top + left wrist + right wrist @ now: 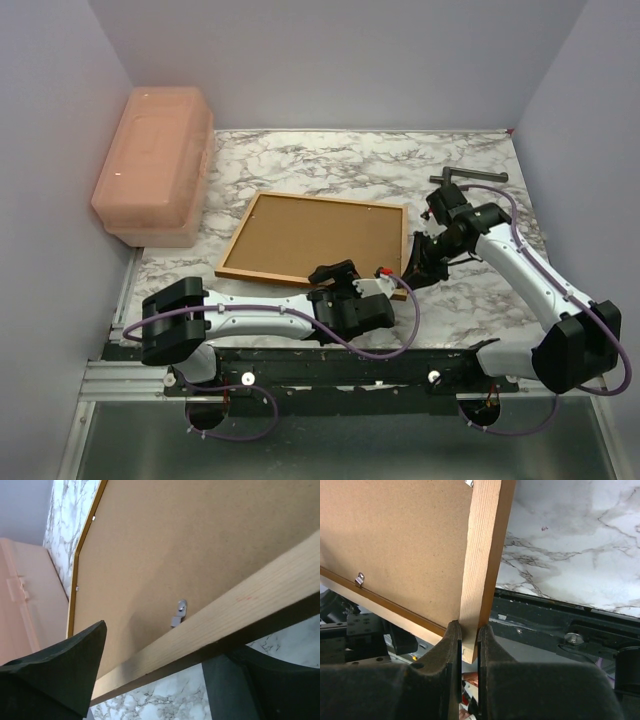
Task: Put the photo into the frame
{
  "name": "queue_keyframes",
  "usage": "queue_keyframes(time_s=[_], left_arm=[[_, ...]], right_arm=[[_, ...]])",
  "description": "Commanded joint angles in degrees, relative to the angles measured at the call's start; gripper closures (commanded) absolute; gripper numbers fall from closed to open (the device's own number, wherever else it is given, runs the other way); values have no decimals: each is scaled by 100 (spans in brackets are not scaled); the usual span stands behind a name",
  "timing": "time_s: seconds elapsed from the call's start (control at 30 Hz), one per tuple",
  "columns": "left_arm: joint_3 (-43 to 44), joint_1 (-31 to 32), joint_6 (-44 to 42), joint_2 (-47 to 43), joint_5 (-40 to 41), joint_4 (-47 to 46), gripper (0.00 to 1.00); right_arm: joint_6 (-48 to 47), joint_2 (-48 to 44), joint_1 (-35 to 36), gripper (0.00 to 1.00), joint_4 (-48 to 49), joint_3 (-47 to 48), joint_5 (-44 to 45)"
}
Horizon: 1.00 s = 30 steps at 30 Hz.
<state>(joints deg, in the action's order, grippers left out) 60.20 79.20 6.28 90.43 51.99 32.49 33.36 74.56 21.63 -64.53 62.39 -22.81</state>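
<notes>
From above, you see the frame (240, 232) held back-up with its near side raised above the marble table (330, 160), its brown board (320, 235) facing the camera. A pink box (155, 160) stands at the far left and a grey bar (470, 178) lies at the far right. Your left gripper (335, 272) sits at the frame's near rail, and your right gripper (413, 268) at its near right corner. From here you cannot tell how either one's jaws stand.

Your left wrist camera settles the first. The left gripper (165, 645) is spread wide, its dark fingers (65, 675) far apart with the frame's pale rail (225, 615) running across between them, not pinched. It also shows a small metal clip (180, 611) where the board (175, 545) meets that rail. The pink box (20, 605) shows beyond.

Your right wrist camera settles the second. The right gripper (469, 635) is closed narrow on the frame's side rail (482, 555), with the fingers (450, 650) pressed on both faces just by the corner. Another clip (359, 579) shows on the board (395, 540). Marble (570, 545) lies to the right.
</notes>
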Motion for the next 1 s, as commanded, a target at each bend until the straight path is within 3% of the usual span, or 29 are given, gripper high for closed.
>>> queue_keyframes(time_s=[0.0,0.1,0.17,0.3,0.67,0.83,0.97], left_arm=[[-19,-94,-133,132,813,-288,32],[-31,-114,-251,76,870,-374,41],[-36,-115,-302,-14,857,-402,50],[-58,-115,-379,-238,875,-389,69],[303,-30,-769,-1141,840,187,77],[537,-2,-837,-1722,539,495,80],[639,7,-861,-2137,328,758,88]], right_arm=[[-271,-197,6,100,31,355,-665],[-295,-197,6,99,40,336,-646],[-278,-198,6,92,78,344,-633],[-193,-297,8,61,214,496,-572],[-430,-633,8,2,439,1731,444],[-727,-838,4,0,913,2084,498],[-1084,-1034,3,0,1421,2168,332]])
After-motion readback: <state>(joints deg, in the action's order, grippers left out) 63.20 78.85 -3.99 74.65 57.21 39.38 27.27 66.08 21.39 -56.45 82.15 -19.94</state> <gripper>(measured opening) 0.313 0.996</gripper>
